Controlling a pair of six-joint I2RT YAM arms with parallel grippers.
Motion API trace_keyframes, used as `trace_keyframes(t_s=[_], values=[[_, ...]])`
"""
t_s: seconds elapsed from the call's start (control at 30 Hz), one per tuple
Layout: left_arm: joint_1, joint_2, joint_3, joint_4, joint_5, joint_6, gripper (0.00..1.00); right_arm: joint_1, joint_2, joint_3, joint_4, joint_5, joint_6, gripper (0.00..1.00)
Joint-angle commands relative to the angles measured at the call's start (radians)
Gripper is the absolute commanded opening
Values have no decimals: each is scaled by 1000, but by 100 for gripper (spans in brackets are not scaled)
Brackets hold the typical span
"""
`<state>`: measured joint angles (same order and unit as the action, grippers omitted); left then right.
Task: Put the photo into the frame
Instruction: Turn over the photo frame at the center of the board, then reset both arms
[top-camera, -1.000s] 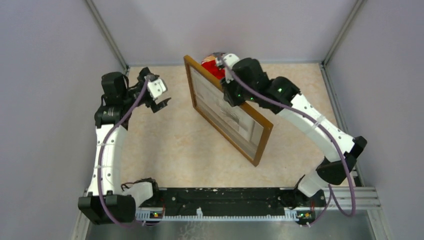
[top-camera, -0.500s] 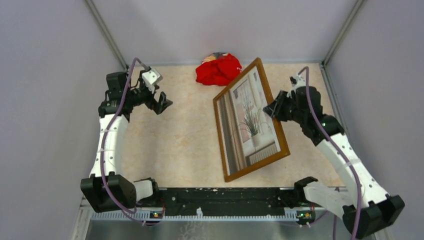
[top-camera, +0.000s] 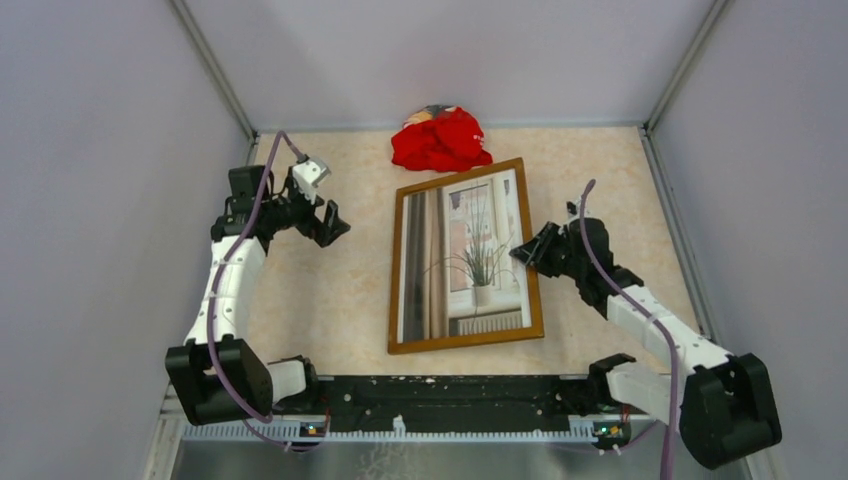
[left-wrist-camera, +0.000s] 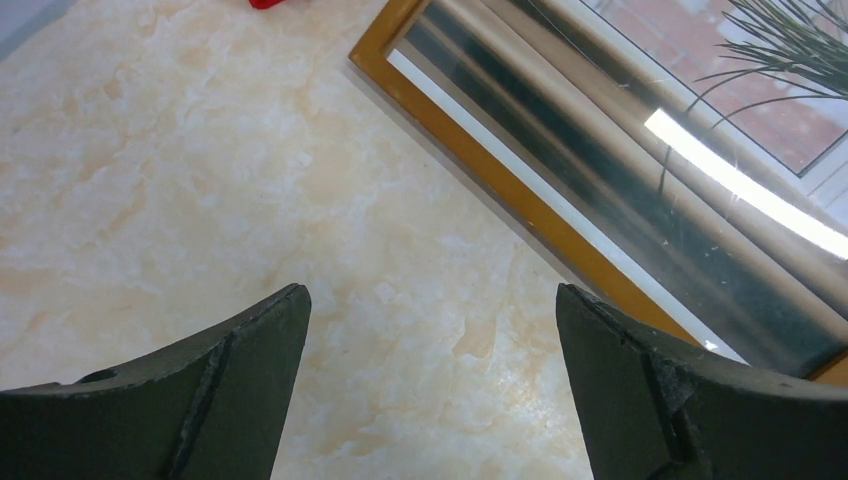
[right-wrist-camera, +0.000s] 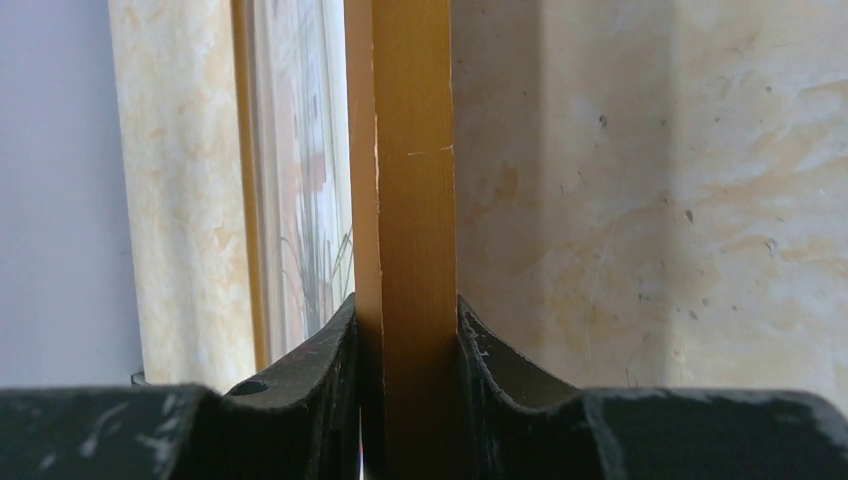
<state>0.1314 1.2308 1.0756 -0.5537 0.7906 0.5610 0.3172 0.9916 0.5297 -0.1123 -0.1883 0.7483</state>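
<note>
Framed picture tilted over the table (top-camera: 330, 300), held up at one side.
The frame (top-camera: 394, 270) is face up with the photo (top-camera: 450, 270) inside it. The right gripper (top-camera: 524, 250) pinches the frame's right edge. The left gripper (top-camera: 330, 222) is spread wide, off to the frame's left, touching nothing.

Golden-brown frame (top-camera: 395, 270); photo (top-camera: 470, 260) with green plant; red cloth (top-camera: 440, 140); beige marbled table (top-camera: 320, 300).
</note>
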Motion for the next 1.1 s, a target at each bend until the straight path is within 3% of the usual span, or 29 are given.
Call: trace_keyframes(t_s=[0.0,0.1,0.43,0.47,0.5,0.53,0.73,0.87,0.97,1.07], values=[[10,-21,-38,73,8,-18,99,-7,127,-44,62,34,-59,0],[10,-23,-54,88,20,-29,99,-7,210,-62,153,42,-68,0],[26,-24,-97,107,30,-37,99,-9,340,-88,199,74,-110,35],[29,-22,-99,109,33,-37,99,-8,337,-91,196,85,-109,41],[32,-21,-101,111,36,-38,99,-8,334,-90,185,97,-109,77],[34,-20,-103,113,38,-39,99,-9,331,-81,166,108,-109,96],[44,-4,-111,138,24,-63,99,-12,243,0,52,179,-147,99],[54,5,-134,188,-17,-99,99,-36,169,61,-13,313,-188,99],[66,6,-204,291,-51,-128,99,-54,99,75,-24,454,-222,99],[66,24,-313,483,-159,-275,99,-55,46,40,38,654,-292,99]])
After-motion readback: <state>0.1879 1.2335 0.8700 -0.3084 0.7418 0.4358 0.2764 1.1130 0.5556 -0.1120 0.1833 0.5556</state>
